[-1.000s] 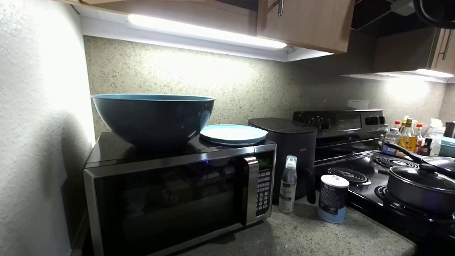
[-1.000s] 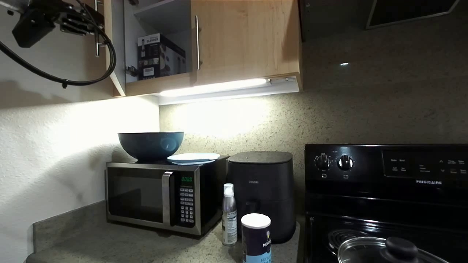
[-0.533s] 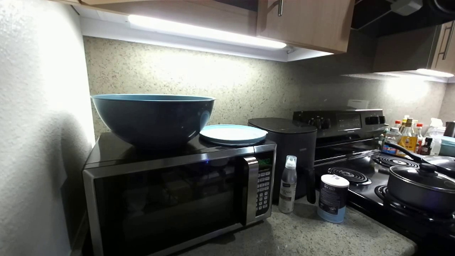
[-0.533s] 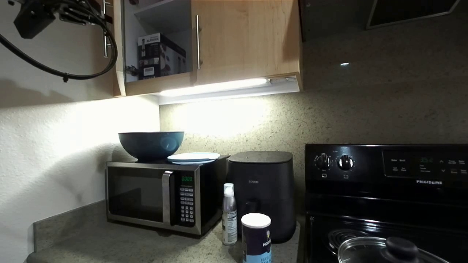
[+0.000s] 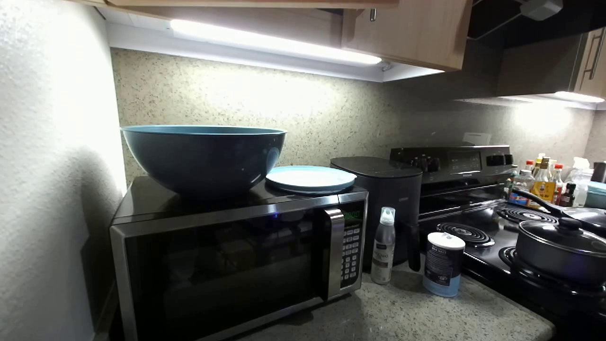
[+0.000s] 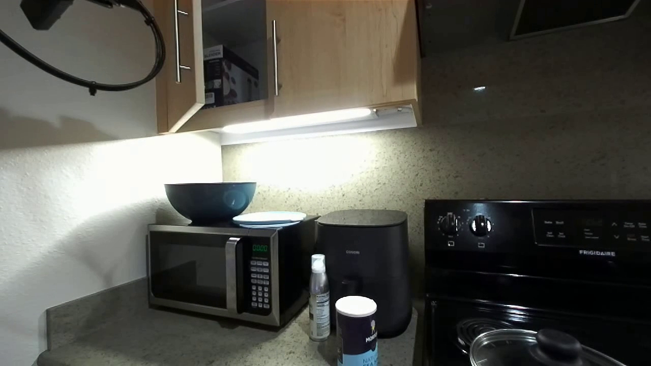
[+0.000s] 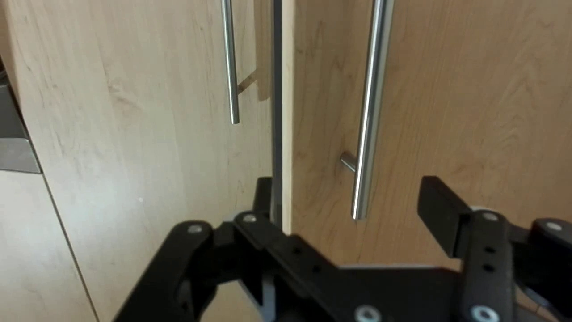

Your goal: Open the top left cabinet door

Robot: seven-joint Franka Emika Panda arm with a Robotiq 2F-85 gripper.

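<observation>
Looping at the top left of an exterior view hangs a black cord [image 6: 91,85]. To its right, high up, the top left cabinet door [image 6: 187,43] stands part way open. In the wrist view the claw [image 7: 351,199] has its fingers [image 7: 440,214] spread wide apart, and the end of a shiny door handle [image 7: 370,116] shows between them; how close it is to them is hard to tell. Inside the cabinet [image 6: 231,116], past the door, sits a dark box [image 6: 236,79]. Lower down, on the counter [image 6: 152,335], stands a microwave [image 6: 213,274], too dark inside to tell what it holds. On top of it sit a big blue bowl [image 6: 209,203], its inside mostly hidden, and, just to the right, a flat, light blue dish [image 6: 269,218]. Then comes a spray can [image 6: 319,305], standing up, and higher up the next cabinet door [image 6: 341,51] is closed. Near the can is a round tub [image 6: 356,333] with its white lid [image 6: 356,306] on, and behind both is a black air fryer [image 6: 366,269]. Farther right, in an exterior view, a pot [image 5: 558,253] with a glass lid [image 5: 587,239] sits on the stove [image 5: 450,176]; what is in it is hard to see. Past the stove, small bottles [image 5: 542,189] stand close together.
</observation>
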